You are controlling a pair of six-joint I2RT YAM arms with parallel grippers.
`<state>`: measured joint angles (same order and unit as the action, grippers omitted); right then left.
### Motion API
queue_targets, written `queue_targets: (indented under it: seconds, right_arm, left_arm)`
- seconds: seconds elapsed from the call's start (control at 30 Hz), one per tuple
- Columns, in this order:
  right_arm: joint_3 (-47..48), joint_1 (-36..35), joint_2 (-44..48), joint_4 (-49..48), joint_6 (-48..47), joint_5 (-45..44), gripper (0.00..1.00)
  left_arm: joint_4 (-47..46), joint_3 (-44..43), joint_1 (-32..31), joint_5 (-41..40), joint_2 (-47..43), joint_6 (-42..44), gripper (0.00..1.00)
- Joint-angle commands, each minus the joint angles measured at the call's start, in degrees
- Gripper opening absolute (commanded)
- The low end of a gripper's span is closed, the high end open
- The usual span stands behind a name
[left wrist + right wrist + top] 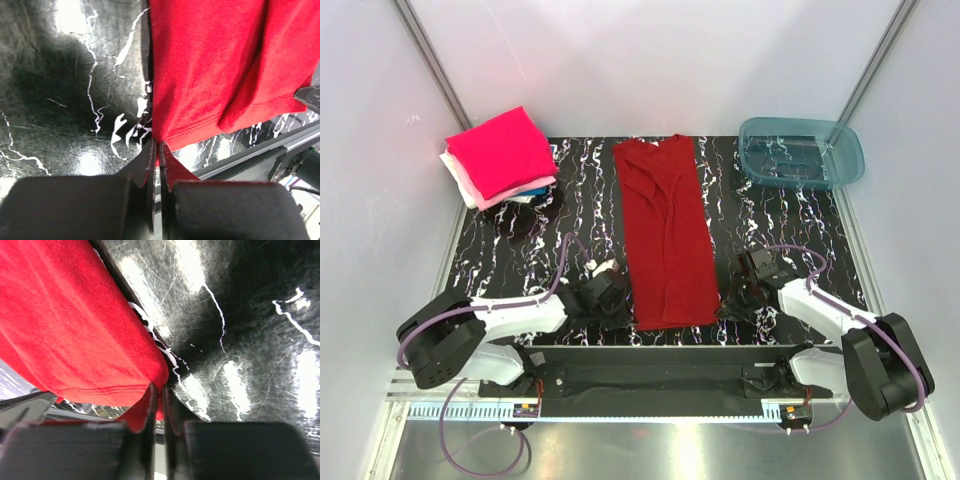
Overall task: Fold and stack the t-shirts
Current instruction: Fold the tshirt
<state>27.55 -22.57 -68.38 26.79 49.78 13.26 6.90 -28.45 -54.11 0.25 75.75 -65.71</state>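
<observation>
The dark red t-shirt (665, 230) lies as a long narrow strip down the middle of the black marbled table (790, 230), collar at the far end. My left gripper (623, 312) is shut on its near left hem corner, seen in the left wrist view (159, 147) with the red cloth (215, 65) pinched between the jaws. My right gripper (725, 305) is shut on the near right hem corner, also seen in the right wrist view (161, 390), where the red cloth (75, 335) spreads left. A stack of folded t-shirts (500, 155), magenta-pink on top, sits at the far left.
A teal see-through plastic tub (800, 152) stands at the far right corner. A black bar (660, 368) runs along the near table edge between the arm bases. White walls close in the table on three sides.
</observation>
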Motion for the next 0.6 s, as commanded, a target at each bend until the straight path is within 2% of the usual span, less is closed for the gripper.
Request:
queue_targets:
  seconds: [0.0, 0.17, 0.3, 0.4, 0.57]
  right_arm:
    - [-0.4, -0.3, 0.6, -1.2, -0.3, 1.5, 0.02]
    - [-3.6, -0.5, 6.0, 0.1, 1.1, 5.6, 0.0]
    - [-5.9, -2.0, 17.4, 6.2, 3.7, 7.7, 0.0]
    - [-6.7, -4.4, 25.3, 10.1, 7.5, 8.5, 0.0]
    - [-2.8, -7.8, 32.4, 17.6, 10.3, 6.4, 0.0]
  left_arm:
    - [0.7, -1.4, -0.9, -2.5, 1.2, 0.8, 0.0]
    - [6.3, -2.1, -4.9, -5.0, -3.0, -3.2, 0.0]
    - [11.5, -1.1, -12.6, -9.6, -8.1, -9.1, 0.0]
    - [15.9, -1.5, -15.8, -11.5, -11.3, -12.2, 0.0]
    - [22.6, -4.3, -17.3, -13.8, -15.4, -12.6, 0.0]
